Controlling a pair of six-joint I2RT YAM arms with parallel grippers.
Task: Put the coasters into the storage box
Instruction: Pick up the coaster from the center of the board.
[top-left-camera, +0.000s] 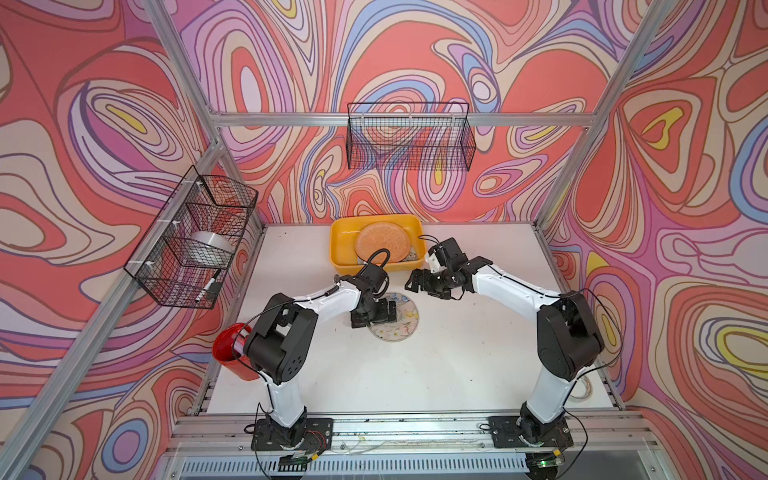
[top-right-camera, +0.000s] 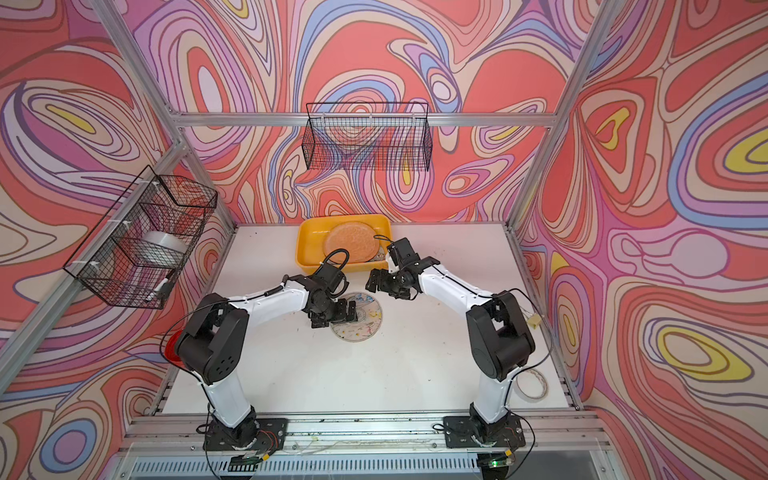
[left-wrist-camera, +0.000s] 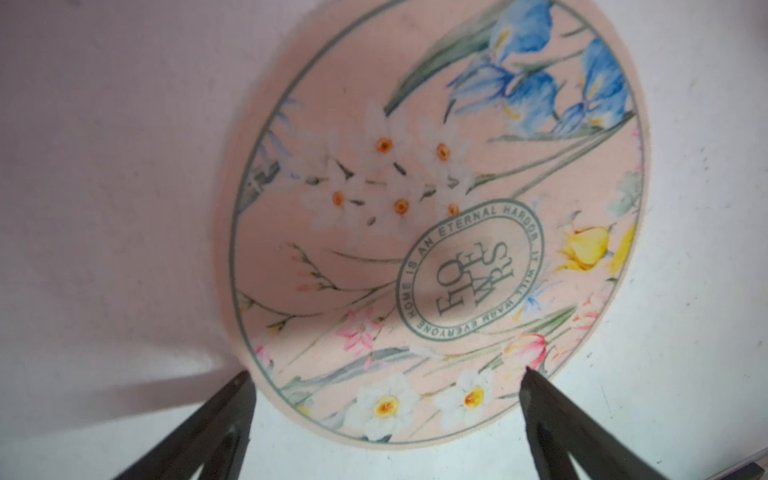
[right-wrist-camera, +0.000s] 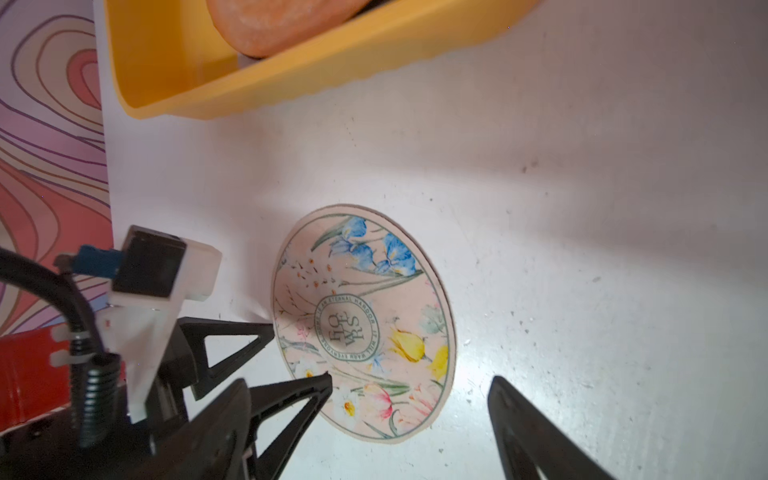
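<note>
A pink floral coaster (top-left-camera: 401, 322) (top-right-camera: 365, 322) (left-wrist-camera: 415, 228) (right-wrist-camera: 374, 316) lies flat on the white table. My left gripper (top-left-camera: 374, 318) (top-right-camera: 332, 316) (left-wrist-camera: 386, 372) (right-wrist-camera: 297, 353) hangs open low over its edge, one fingertip (left-wrist-camera: 530, 376) on the rim and the other just beside it. My right gripper (top-left-camera: 415, 284) (top-right-camera: 376, 282) (right-wrist-camera: 370, 380) is open and empty, higher up, between the coaster and the storage box (top-left-camera: 345, 249) (top-right-camera: 309, 249) (right-wrist-camera: 187, 95). The yellow box holds a plain orange coaster (top-left-camera: 382, 243) (top-right-camera: 353, 241) (right-wrist-camera: 270, 29) leaning on another coaster (top-left-camera: 412, 255) beneath it.
A red pot (top-left-camera: 228, 353) (right-wrist-camera: 29, 374) stands at the table's left edge behind my left arm. Black wire baskets hang on the back wall (top-left-camera: 409, 137) and the left wall (top-left-camera: 195, 237). A ring of tape (top-right-camera: 532, 384) lies at the front right.
</note>
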